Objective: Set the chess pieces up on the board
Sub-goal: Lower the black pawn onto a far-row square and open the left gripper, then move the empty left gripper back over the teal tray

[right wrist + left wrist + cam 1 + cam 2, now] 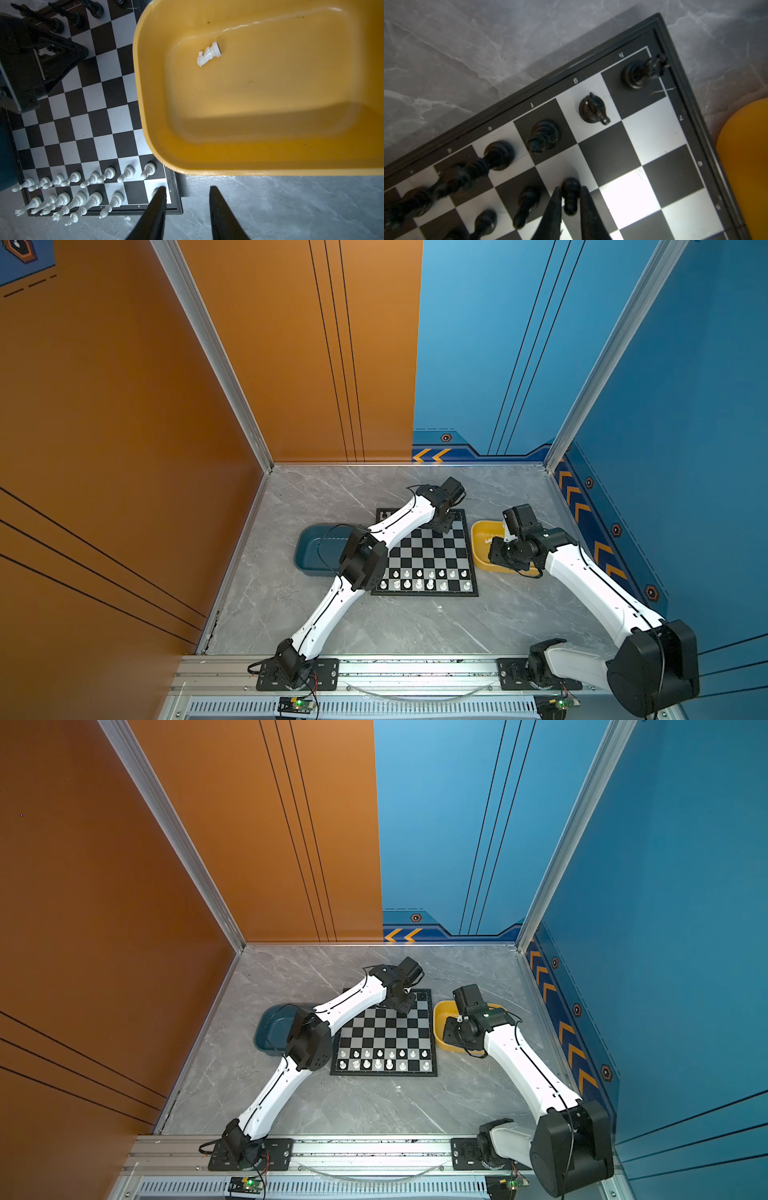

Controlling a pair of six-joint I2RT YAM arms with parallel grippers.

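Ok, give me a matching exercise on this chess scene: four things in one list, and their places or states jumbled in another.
1. white knight
2. black pawn
3. right gripper
4. teal tray

A. between the left gripper tips
B. jaws apart, holding nothing
C. left of the board, in a top view
D. lying in the yellow tray

Pairs: 1-D, 2-A, 3-B, 4-C.

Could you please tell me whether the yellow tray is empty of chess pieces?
No, in the right wrist view one white knight lies on its side inside the yellow tray.
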